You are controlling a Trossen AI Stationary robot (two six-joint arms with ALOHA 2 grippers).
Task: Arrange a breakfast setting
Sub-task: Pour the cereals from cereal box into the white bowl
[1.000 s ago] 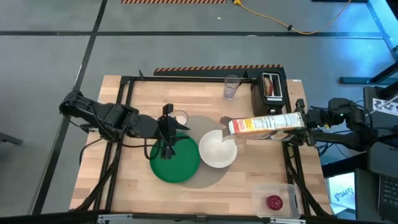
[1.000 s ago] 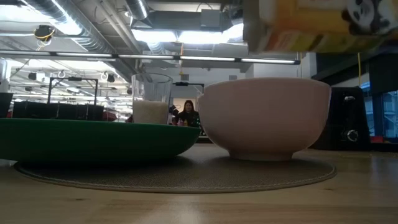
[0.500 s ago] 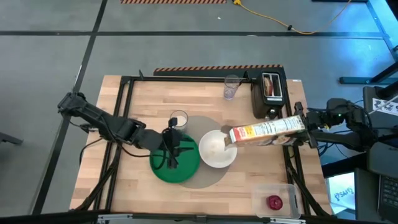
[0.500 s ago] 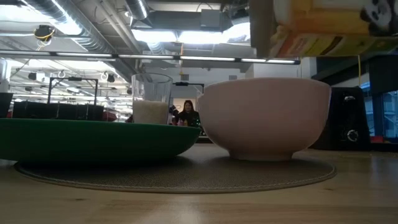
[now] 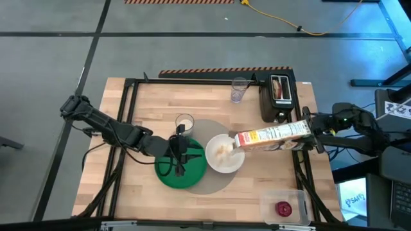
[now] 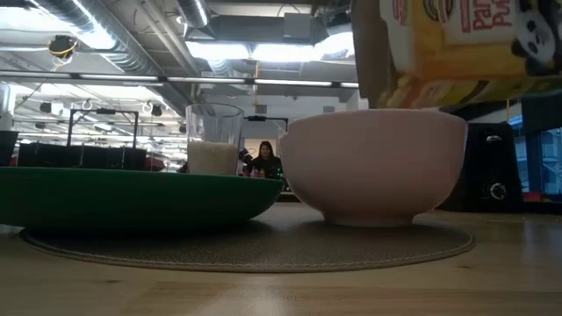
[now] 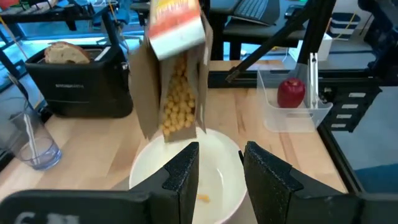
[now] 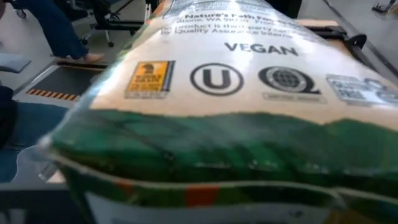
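The right hand (image 5: 307, 133) pinches a tilted cereal box (image 5: 271, 135) whose open end tips round cereal pieces into the white bowl (image 5: 224, 154) on the round grey mat (image 5: 215, 185) at mid-worktop. The left hand (image 5: 180, 153), fingers (image 7: 183, 177) slightly parted around nothing, hovers over the green plate (image 5: 181, 172) just left of the bowl.

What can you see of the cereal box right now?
The cereal box is a printed cardboard carton, yellow and orange on its faces, with a panda on one face in the low view and "VEGAN" on the panel in the right wrist view. The right gripper holds it by its far end, tipped nearly flat above the table. Its open flaps hang over the white bowl, and round pale cereal pieces are spilling from the mouth into the bowl. It touches nothing else.
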